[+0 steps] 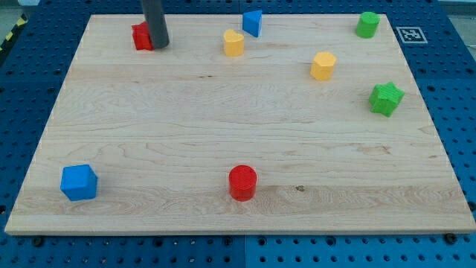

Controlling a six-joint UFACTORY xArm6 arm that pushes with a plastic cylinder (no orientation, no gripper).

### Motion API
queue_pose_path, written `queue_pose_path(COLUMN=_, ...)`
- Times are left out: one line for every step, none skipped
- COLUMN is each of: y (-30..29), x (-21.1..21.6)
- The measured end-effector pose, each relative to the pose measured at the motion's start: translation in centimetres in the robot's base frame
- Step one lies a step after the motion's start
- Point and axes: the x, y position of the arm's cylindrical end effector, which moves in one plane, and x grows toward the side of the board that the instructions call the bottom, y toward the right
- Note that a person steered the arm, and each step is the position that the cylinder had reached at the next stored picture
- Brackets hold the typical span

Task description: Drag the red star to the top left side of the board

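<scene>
The red star (pixel 140 36) lies near the board's top left, partly hidden behind my rod. My tip (pixel 161 45) rests on the board touching the star's right side. The rod rises out of the view's top. The wooden board (pixel 223 126) fills most of the view.
A yellow heart (pixel 233 42) and a blue triangle (pixel 253 23) lie at top centre. A yellow hexagon (pixel 323 65) lies right of centre. A green cylinder (pixel 367 24) and a green star (pixel 386 98) lie at the right. A blue cube (pixel 79 182) and a red cylinder (pixel 242 182) lie near the bottom.
</scene>
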Motion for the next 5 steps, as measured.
queue_pose_path(y=-0.95, x=0.00)
queue_pose_path(y=-0.96, x=0.01)
queue_pose_path(y=-0.96, x=0.09)
queue_pose_path(y=-1.08, x=0.30)
queue_pose_path(y=-1.32, x=0.30)
